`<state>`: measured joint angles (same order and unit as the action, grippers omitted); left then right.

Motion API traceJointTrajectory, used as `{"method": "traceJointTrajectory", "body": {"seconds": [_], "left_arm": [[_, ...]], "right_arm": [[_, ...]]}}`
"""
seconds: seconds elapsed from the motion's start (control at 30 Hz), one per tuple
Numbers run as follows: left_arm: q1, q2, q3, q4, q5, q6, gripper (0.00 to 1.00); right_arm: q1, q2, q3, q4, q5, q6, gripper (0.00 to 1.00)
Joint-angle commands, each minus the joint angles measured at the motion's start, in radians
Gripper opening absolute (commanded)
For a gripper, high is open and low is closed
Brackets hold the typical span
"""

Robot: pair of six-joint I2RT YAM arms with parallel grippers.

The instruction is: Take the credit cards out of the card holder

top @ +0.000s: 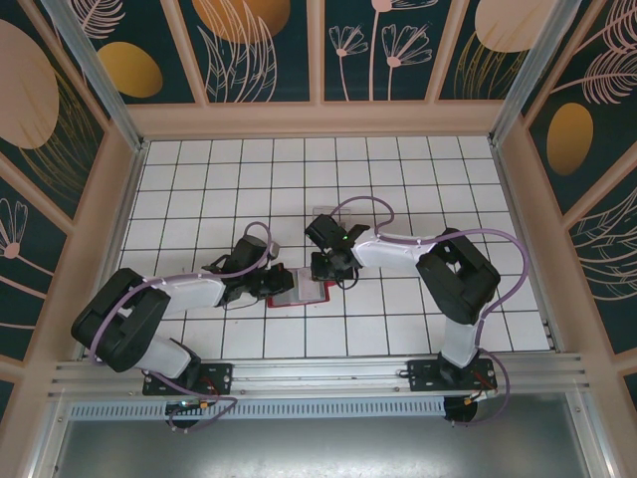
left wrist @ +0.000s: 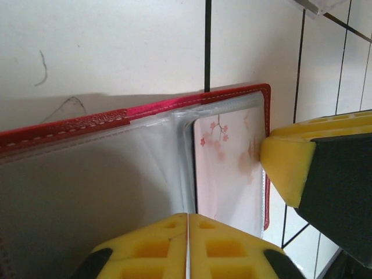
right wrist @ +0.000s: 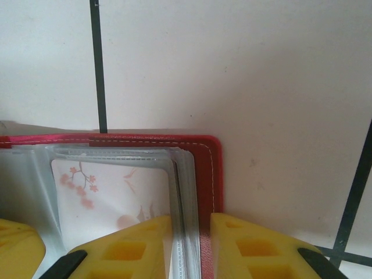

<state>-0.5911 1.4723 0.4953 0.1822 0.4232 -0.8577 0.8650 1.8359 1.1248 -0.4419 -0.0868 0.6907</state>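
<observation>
The card holder [top: 297, 292] lies open on the white tiled table [right wrist: 261, 87], clear sleeves up. A pale blossom-printed credit card [left wrist: 224, 168] sits inside a sleeve pocket, just ahead of my left fingers [left wrist: 195, 226] and a little to their right. Those fingers are pressed together, with only a hairline between the pads. The sleeve fold runs toward them, but I cannot tell whether any plastic is caught. My right fingers [right wrist: 163, 232] are partly open and straddle the holder's red stitched rim and the sleeve edges. I judge I am at the start: the holder is braced and this card is not yet out. Next, one side must keep the holder down while the other finds the pocket mouth and slides the card free.
</observation>
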Motion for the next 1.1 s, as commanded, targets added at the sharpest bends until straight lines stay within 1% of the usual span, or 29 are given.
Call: {"method": "traceJointTrajectory", "body": {"seconds": [0.0,0.27,0.4,0.57,0.7,0.8,0.93,1.07], "left_arm": [[-0.002,0.021,0.004,0.05,0.047,0.007,0.15],[-0.002,0.077,-0.003,0.105,0.083,0.001,0.19],[-0.001,0.081,-0.006,0.119,0.093,0.0,0.19],[-0.002,0.104,-0.004,0.117,0.096,0.001,0.17],[-0.002,0.119,-0.003,0.125,0.097,0.0,0.19],[-0.002,0.12,-0.001,0.126,0.094,0.0,0.19],[-0.002,0.12,-0.001,0.129,0.083,-0.004,0.12],[-0.002,0.098,-0.004,0.109,0.056,-0.001,0.05]], "right_arm": [[-0.001,0.039,-0.034,-0.079,0.043,0.007,0.24],[0.001,0.035,-0.037,-0.079,0.041,0.009,0.24],[0.0,0.037,-0.036,-0.08,0.038,0.009,0.24],[0.0,0.042,-0.03,-0.08,0.033,0.007,0.23],[0.0,0.043,-0.03,-0.078,0.03,0.006,0.23],[0.002,0.041,-0.035,-0.074,0.025,0.006,0.23],[0.002,0.042,-0.048,-0.054,0.003,0.005,0.21],[0.002,0.036,-0.053,-0.055,0.013,0.01,0.21]]}}
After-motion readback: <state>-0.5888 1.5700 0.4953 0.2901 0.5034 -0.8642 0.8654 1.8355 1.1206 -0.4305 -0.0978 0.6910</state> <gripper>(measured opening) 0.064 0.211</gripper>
